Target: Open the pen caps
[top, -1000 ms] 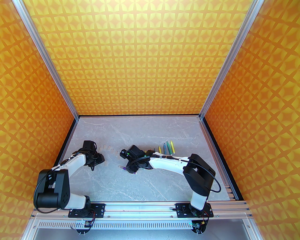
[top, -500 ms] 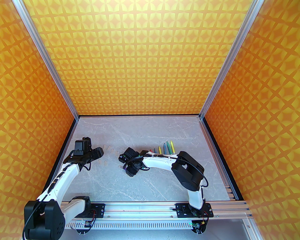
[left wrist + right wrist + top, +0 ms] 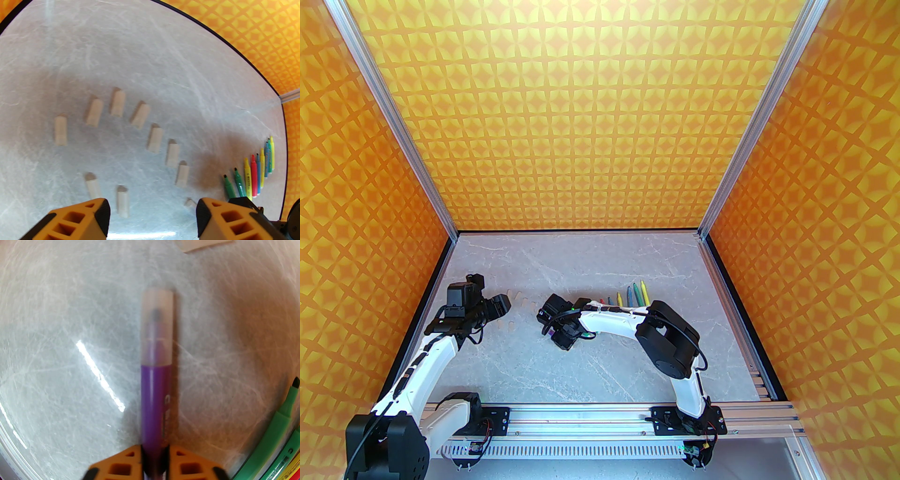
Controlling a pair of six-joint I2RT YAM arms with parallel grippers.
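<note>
The right gripper (image 3: 154,451) is seen pinched on a purple plastic marker barrel (image 3: 155,399), whose translucent whitish cylindrical cap (image 3: 157,326), blurred, is still fitted. The left gripper (image 3: 152,211) is held spread above loose whitish-clear caps (image 3: 155,139) scattered on the grey marbled table (image 3: 164,58). One further cap (image 3: 190,202) is partly hidden behind a finger (image 3: 225,218).

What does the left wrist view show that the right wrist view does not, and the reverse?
Left wrist: the arc of loose caps, the whole row of uncapped markers, the open left gripper. Right wrist: the right gripper shut on a purple marker, its cap on. Both: the grey table, a green marker, likely one loose cap.
</note>
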